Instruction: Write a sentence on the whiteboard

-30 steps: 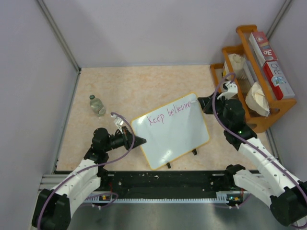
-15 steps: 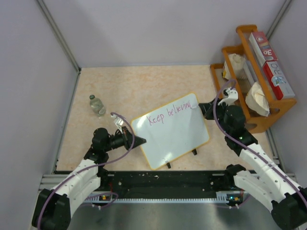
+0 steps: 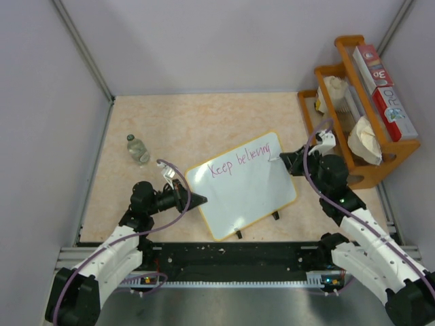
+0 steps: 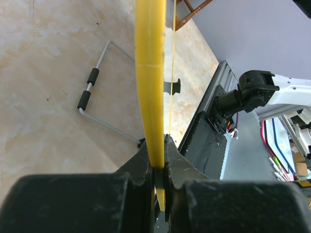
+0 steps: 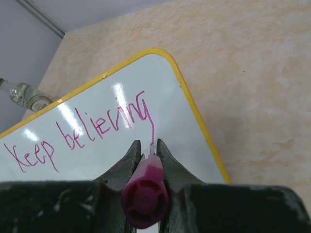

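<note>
The whiteboard lies tilted on the table between the arms, the left gripper clamped on its yellow rim and the right gripper clamped on a pink marker — the sentence reads "Keep believing", so I judge further words may remain.

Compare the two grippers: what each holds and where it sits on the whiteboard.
The left gripper clamps the whiteboard edge-on; the right gripper clamps a pink marker. The left gripper is at the board's left edge; the right gripper is at its far right corner, with the marker tip at the end of the sentence. Both are shut, and both work on the same board.
</note>
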Robot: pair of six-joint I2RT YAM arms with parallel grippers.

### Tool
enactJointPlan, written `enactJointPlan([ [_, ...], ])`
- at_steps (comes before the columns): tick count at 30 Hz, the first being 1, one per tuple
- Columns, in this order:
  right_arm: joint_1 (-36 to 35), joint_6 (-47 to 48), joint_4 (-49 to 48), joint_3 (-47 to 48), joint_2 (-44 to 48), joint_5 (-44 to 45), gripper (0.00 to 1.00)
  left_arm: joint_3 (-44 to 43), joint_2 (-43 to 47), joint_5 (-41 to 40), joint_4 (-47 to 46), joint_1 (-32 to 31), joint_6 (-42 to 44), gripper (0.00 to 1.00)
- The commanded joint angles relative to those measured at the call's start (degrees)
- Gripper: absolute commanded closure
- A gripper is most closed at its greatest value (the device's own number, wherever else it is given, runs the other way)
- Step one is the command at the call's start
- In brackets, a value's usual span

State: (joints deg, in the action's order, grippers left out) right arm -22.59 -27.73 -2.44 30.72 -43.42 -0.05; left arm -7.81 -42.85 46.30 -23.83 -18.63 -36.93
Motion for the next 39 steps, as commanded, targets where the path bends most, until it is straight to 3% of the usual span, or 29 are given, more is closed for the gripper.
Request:
enactJointPlan([
  [1,0.7,-1.6,-1.4,-0.5,0.8,-3.6,1.00,1.9,-0.1,2.1,2.9,-0.6,8.9,1.00],
  [15,0.8,-1.3,2.3,4.0,9.6,-5.7,1.00,1.8,-0.3,2.2,2.9,-0.6,9.0,1.00],
  [29,0.4,0.3,2.1,0.9,10.5,-13.2,1.00,1.8,-0.3,2.0,2.9,-0.6,9.0,1.00],
  [39,-6.4,4.5,-0.3,-1.8,12.3,-12.8,1.00,1.8,-0.7,2.0,2.9,-0.6,9.0,1.00],
])
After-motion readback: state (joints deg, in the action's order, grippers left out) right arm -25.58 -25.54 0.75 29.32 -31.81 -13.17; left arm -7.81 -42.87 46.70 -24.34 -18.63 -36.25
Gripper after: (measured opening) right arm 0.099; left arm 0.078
